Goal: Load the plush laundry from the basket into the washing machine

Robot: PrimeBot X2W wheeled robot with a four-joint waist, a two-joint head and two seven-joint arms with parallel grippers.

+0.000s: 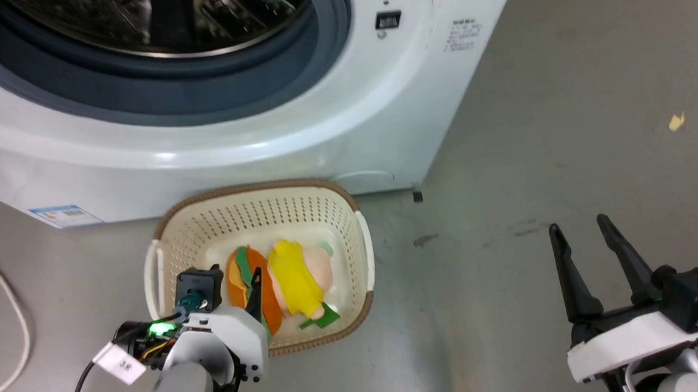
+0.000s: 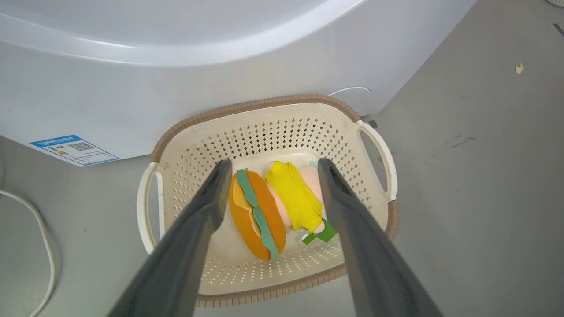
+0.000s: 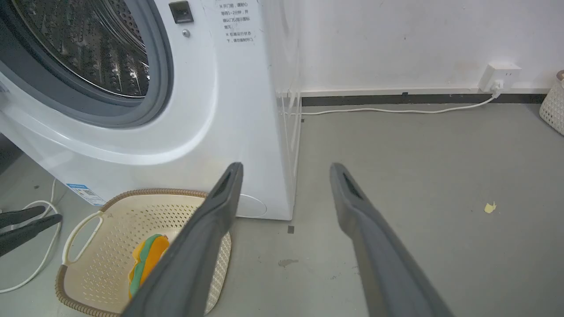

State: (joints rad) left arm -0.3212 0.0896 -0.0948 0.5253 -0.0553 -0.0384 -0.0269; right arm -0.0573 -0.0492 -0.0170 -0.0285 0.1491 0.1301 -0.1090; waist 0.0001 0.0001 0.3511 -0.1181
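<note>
The step in hand appears to be the pick. The plush laundry [image 1: 282, 283] lies on the bottom of the basket [image 1: 253, 192], an orange bun with the green stripe on the left and a separate yellow and pale-pink toy on the right. The basket stands on the grey floor [image 1: 560, 119], just in front of the washing machine [image 1: 322, 131]. The left gripper [image 2: 274, 164] hovers over the near left of the basket with its jaws spread wide. In the left wrist view the two fingers frame both toys, one off each side. How high they stand above the toys cannot be told. The right gripper [image 1: 577, 224] hangs over bare floor well to the right of the basket, its jaws also spread and holding nothing. Up at the far side, the drum [image 1: 154, 21] shows open inside the grey door ring [image 1: 199, 78]. The next move likely calls for lowering the left fingers down either side of the bun and closing on it alone. A grip on the bun alone would probably leave the other toy in the basket. The bun would then need lifting clear of the brown rim.
</note>
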